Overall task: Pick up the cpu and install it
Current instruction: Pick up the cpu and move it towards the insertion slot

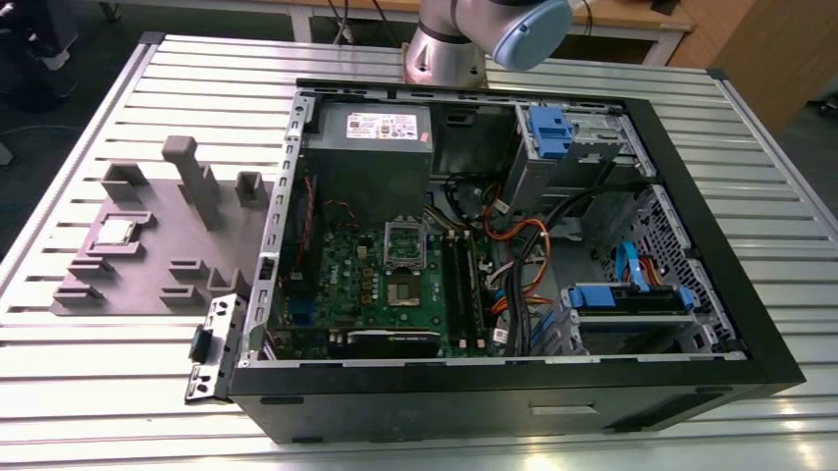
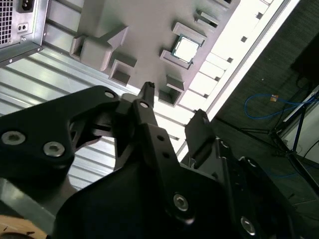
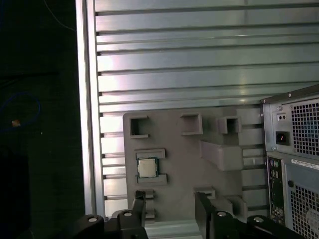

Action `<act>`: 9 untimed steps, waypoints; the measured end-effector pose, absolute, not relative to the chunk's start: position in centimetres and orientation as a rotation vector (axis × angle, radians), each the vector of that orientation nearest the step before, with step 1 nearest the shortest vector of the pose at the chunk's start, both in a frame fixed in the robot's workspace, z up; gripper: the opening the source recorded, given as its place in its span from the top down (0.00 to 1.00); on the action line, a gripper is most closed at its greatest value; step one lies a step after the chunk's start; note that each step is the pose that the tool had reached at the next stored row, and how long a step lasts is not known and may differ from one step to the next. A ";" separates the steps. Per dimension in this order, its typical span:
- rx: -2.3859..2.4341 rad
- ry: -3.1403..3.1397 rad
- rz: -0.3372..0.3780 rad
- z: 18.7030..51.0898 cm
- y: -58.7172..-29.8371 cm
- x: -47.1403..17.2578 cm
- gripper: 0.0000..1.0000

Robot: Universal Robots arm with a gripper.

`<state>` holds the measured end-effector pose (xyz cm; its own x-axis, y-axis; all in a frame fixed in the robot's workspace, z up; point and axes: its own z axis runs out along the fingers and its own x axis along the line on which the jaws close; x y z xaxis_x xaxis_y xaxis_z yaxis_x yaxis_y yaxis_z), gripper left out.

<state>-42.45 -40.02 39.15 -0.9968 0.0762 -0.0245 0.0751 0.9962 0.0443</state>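
The cpu [image 1: 118,232] is a small silvery square chip lying flat in a pocket of a grey fixture plate [image 1: 157,260], on the table at the exterior view's left. In both wrist views the cpu [image 3: 147,168] [image 2: 184,48] lies well below my gripper and slightly off to one side of it. My gripper [image 3: 169,206] [image 2: 173,103] is open, its two black fingers [image 3: 204,209] spread apart with nothing between them. It hangs high over the fixture plate's edge and touches nothing.
An open black computer case [image 1: 733,294] lies on the slatted metal table [image 1: 105,392], with a green motherboard [image 1: 392,280], power supply [image 1: 373,137], cables and blue drive brackets inside. The case's rear panel [image 3: 299,149] stands beside the fixture. Raised grey posts [image 1: 196,182] stick up from the plate.
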 end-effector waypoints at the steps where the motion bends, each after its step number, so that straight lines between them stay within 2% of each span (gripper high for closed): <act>1: 0.118 3.113 0.068 39.2 -40.0 -42.4 0.47; 2: 0.118 3.112 0.068 39.2 -40.0 -42.4 0.47; 3: 0.118 3.112 0.068 39.1 -40.0 -42.4 0.41; 9: -0.003 3.131 0.069 38.3 -40.0 -42.5 0.41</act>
<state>-42.52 -40.02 38.32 -1.0000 -0.0019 -0.0098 -0.0023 0.9990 0.0437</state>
